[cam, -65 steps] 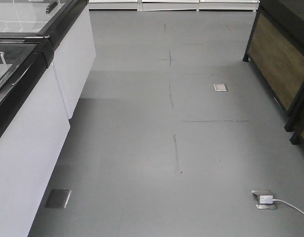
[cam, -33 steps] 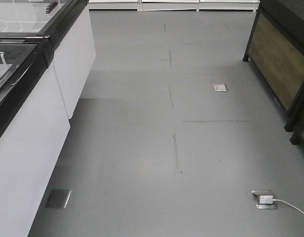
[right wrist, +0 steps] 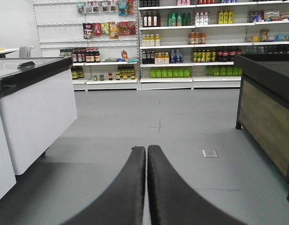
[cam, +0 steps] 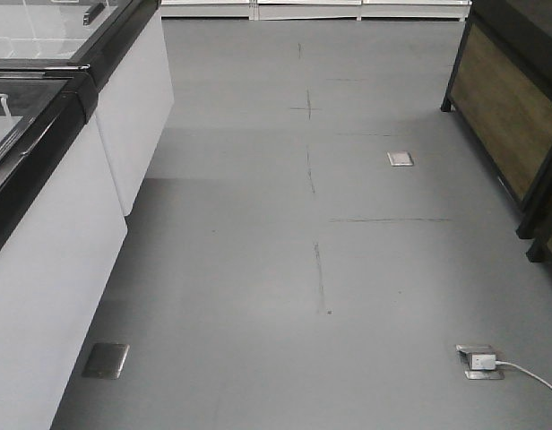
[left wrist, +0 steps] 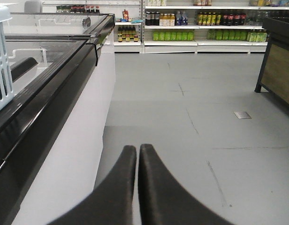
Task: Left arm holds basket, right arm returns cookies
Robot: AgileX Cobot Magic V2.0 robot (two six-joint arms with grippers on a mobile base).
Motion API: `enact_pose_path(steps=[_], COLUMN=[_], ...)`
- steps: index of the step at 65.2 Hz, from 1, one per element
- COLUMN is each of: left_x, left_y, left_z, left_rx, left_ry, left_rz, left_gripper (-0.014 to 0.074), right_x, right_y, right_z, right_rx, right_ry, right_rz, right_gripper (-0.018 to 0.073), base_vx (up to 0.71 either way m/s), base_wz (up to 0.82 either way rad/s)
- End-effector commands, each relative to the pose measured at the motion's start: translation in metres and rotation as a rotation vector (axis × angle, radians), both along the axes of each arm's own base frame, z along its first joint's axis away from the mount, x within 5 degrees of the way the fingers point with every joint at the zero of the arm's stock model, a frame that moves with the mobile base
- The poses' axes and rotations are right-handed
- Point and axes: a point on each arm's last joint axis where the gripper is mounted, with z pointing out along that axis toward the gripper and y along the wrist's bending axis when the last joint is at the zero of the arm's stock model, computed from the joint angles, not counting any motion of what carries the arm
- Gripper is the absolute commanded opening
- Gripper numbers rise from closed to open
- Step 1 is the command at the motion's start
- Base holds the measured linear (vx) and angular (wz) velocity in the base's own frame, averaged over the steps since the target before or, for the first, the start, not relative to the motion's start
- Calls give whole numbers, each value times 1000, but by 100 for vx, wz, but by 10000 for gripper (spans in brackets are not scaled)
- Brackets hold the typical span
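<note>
No shift since earlier: left claw [left wrist: 137, 149], right claw [right wrist: 147, 150] closed, empty, above grey shop floor [cam: 366, 269].

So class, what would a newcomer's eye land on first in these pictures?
The left gripper and right gripper, both shut and empty, fill the bottom of their wrist views. Beyond, shelves of bottles line the far wall; a freezer runs along the left, a basket over it.

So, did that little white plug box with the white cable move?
No. The small white plug box sits on its silver floor plate as before, level with the square metal hatch beside the white freezer.
</note>
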Motion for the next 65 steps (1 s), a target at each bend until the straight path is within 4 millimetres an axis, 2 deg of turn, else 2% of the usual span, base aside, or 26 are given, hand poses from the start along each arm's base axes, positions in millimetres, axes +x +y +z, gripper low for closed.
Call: enact_pose_path(steps=[1, 38, 53, 65], left_x=[-1, -1, -5, -8], left_y=[0, 0, 1, 1], left_z=[19, 21, 46, 70], left_rx=[-10, -9, -18, -6], left_ry=[-123, -153, -399, -415], left_rz=[4, 5, 14, 12], left_gripper=[-6, -7, -7, -7], right_x=[-1, -1, -1, -1], right_y=[0, 0, 0, 0], right_z=[8, 8, 8, 8], right_rx=[-5, -5, -5, -5], right_ry=[-88, -88, -88, -88], right_rz=[2, 2, 2, 2], right_gripper=[-8, -8, -8, -8], base_vx=[0, 0, 0, 0], base_wz=[0, 0, 0, 0])
